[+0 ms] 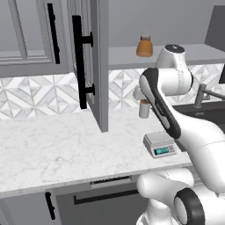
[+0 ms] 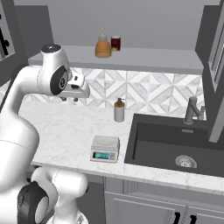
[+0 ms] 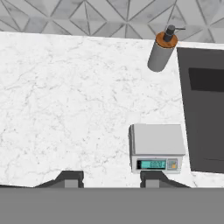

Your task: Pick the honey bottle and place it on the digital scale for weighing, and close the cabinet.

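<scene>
**Pre-grasp: bottle not yet picked, cabinet door open**

Honey bottle [image 2: 103, 47] upright on the open cabinet [image 1: 90, 61] shelf, near the shelf's front edge, just beside a small dark-red jar [image 2: 116, 43]. Not touched by anything. Same bottle [image 1: 144, 45] visible from the left base camera, right of the swung-out door with its long black bar handle [image 1: 78, 68].

Digital scale [image 3: 156, 147] flat on the table [image 1: 48, 145] near its front edge, weighing plate bare, teal display lit. Sink [image 2: 175, 148] just beside it on one side; soap dispenser [image 3: 161, 53] further back toward the tiled wall, well apart from the scale.

Gripper [image 2: 70, 98] hanging over the table, well below the shelf, pointed down. Fingers [image 3: 69, 178] spread apart, nothing between them, nothing held.

Step in hand, judged from layout: approach to pick, first part of the task. Nothing of place or close done yet.

Next move calls for: raise hand to shelf level, reorient to come at the bottle from the front, centre the open fingers around the rounded body below the cap. Keep clear of the red jar and of the open door edge. Rounded body likely to slip if gripped too high.
</scene>
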